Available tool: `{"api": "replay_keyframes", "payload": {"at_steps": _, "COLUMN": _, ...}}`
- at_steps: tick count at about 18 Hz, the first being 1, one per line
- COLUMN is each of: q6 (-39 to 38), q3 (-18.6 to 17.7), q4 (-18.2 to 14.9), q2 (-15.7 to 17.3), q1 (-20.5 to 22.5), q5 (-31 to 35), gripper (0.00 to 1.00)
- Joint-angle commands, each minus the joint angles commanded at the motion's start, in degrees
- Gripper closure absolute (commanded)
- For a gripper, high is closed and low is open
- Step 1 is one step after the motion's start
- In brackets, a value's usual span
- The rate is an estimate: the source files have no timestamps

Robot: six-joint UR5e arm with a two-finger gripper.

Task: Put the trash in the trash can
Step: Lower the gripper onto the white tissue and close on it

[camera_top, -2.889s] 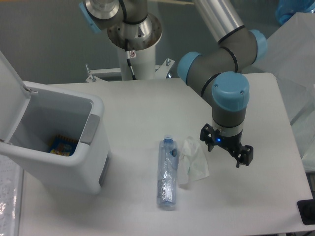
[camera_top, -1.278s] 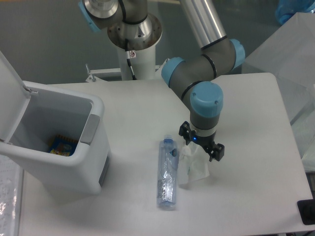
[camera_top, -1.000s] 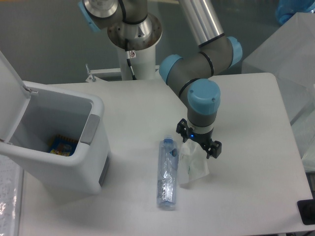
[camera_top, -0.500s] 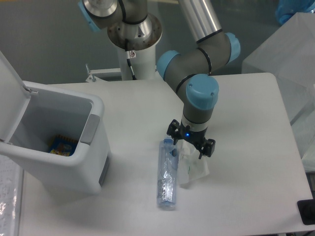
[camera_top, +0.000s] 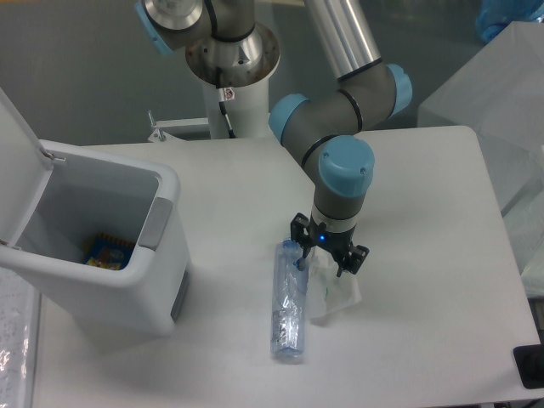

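The gripper point(camera_top: 327, 252) is hanging low over the white table point(camera_top: 425, 255), with its two black fingers spread apart and holding nothing. It is positioned above the upper end of the crumpled wrapper point(camera_top: 333, 289), just beside the blue cap of the crushed plastic bottle point(camera_top: 288, 302). Whether the fingers are touching the wrapper, I cannot tell from this angle. The bottle is lying flat, cap pointing away from the camera, and the wrapper is touching its right side. The white trash can point(camera_top: 127, 255) is standing well apart at the left, lid open, with a small blue-and-yellow packet point(camera_top: 108, 252) lying inside.
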Motion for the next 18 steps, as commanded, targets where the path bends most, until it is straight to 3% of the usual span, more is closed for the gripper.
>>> {"api": "replay_keyframes", "payload": {"at_steps": 2, "q6": -0.18, "q3": 0.0, "q4": 0.53, "q2": -0.35, "q1": -0.35, "q5": 3.87, "gripper": 0.72}}
{"api": "replay_keyframes", "payload": {"at_steps": 5, "q6": -0.09, "q3": 0.09, "q4": 0.71, "q2": -0.44, "q1": -0.88, "q5": 4.24, "gripper": 1.0}}
{"api": "replay_keyframes", "payload": {"at_steps": 13, "q6": -0.09, "q3": 1.84, "q4": 0.62, "q2": -0.09, "q1": -0.62, "q5": 2.66, "gripper": 1.0}}
{"api": "replay_keyframes", "payload": {"at_steps": 18, "q6": -3.41, "q3": 5.17, "q4": 0.8, "q2": 0.7, "q1": 0.35, "q5": -6.81, "gripper": 1.0}}
